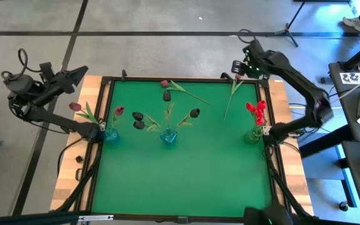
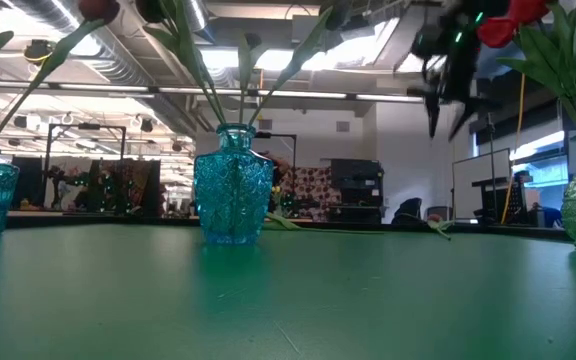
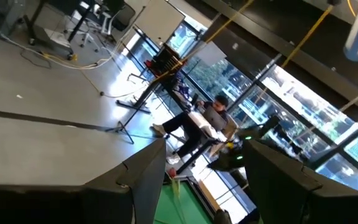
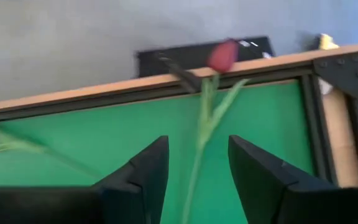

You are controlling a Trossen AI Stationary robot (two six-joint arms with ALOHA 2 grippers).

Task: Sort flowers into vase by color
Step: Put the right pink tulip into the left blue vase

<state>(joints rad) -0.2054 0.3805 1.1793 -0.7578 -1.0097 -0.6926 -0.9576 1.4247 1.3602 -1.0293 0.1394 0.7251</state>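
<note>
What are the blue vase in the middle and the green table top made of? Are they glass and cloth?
The middle blue vase looks like clear tinted glass, though it might be plastic: light shines through it, and its sides have a shiny cut pattern. The green table top looks like a smooth, matte mat, not shiny. Cloth or rubber, I can't tell.

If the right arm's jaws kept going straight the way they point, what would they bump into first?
Probably the loose flower lying on the green mat. In the right wrist view its stem runs up between the open jaws of the right gripper, red head near the table's edge. How far off it lies is unclear.
</note>
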